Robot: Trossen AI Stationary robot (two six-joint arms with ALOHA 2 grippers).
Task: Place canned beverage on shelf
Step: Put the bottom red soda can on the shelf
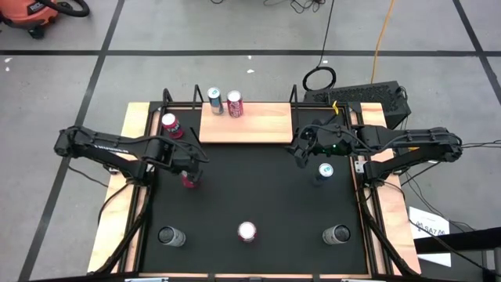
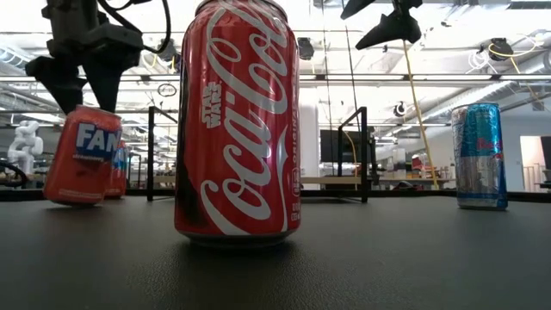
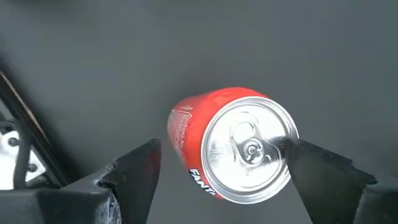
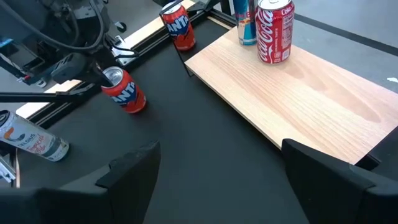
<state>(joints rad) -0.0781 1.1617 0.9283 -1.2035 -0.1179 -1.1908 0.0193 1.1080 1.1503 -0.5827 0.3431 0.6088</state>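
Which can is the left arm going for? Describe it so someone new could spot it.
Start at the black-topped table and find the left gripper at its left side, in front of the wooden shelf. The Fanta can sits between its open fingers, tilted. Another Fanta can stands by the shelf's left end; only this one leans under a gripper.

Coca-Cola can (image 4: 275,31) on shelf (image 4: 292,93), upright

eight cans (image 1: 234,103), one shelf (image 1: 246,125)

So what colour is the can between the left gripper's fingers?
Orange-red Fanta can, silver top; left wrist view shows it best.
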